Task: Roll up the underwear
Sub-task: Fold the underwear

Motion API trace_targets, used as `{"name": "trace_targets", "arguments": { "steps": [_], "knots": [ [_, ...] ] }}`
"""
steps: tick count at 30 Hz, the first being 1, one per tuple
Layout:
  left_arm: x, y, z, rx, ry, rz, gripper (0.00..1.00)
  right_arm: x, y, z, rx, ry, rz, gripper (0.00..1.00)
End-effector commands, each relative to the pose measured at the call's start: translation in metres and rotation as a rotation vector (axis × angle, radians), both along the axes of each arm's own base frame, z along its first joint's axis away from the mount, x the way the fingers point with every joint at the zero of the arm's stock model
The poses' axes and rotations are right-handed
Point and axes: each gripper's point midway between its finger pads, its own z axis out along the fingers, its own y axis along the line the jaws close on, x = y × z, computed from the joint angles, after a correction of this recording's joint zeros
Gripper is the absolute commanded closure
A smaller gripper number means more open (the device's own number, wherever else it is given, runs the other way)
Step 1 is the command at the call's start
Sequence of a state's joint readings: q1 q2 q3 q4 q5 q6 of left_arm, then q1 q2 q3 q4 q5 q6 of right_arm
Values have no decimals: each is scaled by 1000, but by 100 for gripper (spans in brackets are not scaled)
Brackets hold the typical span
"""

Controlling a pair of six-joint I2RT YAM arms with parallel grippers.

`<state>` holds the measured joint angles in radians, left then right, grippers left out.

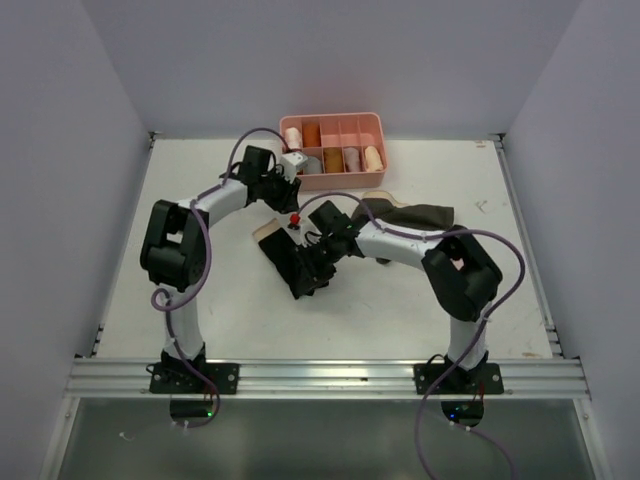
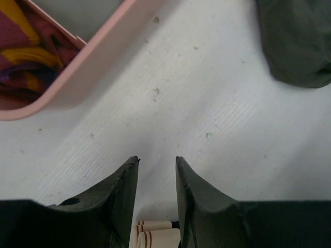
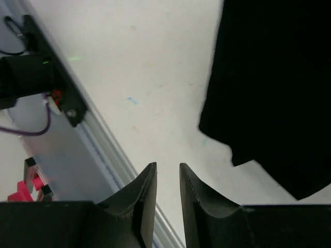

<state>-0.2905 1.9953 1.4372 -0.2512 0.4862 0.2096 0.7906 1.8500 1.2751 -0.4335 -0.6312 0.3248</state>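
Note:
The underwear [image 1: 278,252] is black and lies flat on the white table between the two arms, with its beige waistband [image 1: 266,229] at the far left end. My left gripper [image 1: 289,198] hovers just behind it, open and empty [image 2: 156,159]. The waistband [image 2: 155,235] shows low between the fingers in the left wrist view. My right gripper [image 1: 311,266] is over the underwear's near end. Its jaws [image 3: 168,165] stand slightly apart with nothing between them. The black cloth [image 3: 274,93] lies to their upper right.
A pink divided tray [image 1: 335,124] with several rolled garments stands at the back; its wall [image 2: 93,57] is near my left gripper. An olive-brown garment [image 1: 420,214] [image 2: 300,41] lies right of centre. The metal rail [image 3: 93,139] runs along the table's near edge.

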Motion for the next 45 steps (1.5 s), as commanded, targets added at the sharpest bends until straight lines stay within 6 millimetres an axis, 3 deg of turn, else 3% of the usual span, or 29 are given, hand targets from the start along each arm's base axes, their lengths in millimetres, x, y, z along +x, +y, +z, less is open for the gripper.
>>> {"name": "trace_targets", "arguments": {
  "steps": [1, 5, 9, 14, 23, 27, 30, 31, 34, 35, 38, 39, 42, 45],
  "knots": [
    [13, 10, -11, 108, -33, 10, 62, 16, -6, -32, -98, 4, -100, 72],
    [2, 8, -30, 165, -2, -24, 64, 22, -9, -51, -148, 7, -118, 73],
    [-17, 24, -54, 241, 54, -32, 65, 28, -18, -66, -191, 27, -112, 74],
    [-39, 43, -61, 312, 70, -34, 67, 40, -34, -74, -250, 16, -85, 72],
    [-93, 75, -70, 377, 156, -3, 68, 109, -50, -76, -293, -109, -98, 69],
    [-108, 92, -62, 394, 149, 36, 68, 158, -56, -60, -308, -243, -111, 67],
    [-107, 104, -51, 373, 132, 82, 64, 176, -71, -48, -343, -318, -98, 67],
    [-104, 106, -47, 360, 121, 97, 63, 179, -75, -33, -334, -350, -109, 67],
    [-83, 115, -26, 296, 81, 156, 60, 155, -74, -16, -270, -315, -90, 66],
    [-72, 119, -15, 272, 62, 181, 59, 147, -70, 3, -226, -314, -101, 66],
    [-60, 127, -12, 269, 68, 203, 59, 112, -63, 9, -181, -240, -100, 65],
    [-61, 130, -15, 280, 80, 205, 60, 97, -60, 3, -193, -203, -94, 66],
    [-70, 135, -26, 319, 96, 174, 63, 82, -56, -15, -220, -177, -92, 66],
    [-90, 137, -37, 343, 126, 128, 64, 81, -50, -33, -246, -147, -125, 67]
  ]
}}
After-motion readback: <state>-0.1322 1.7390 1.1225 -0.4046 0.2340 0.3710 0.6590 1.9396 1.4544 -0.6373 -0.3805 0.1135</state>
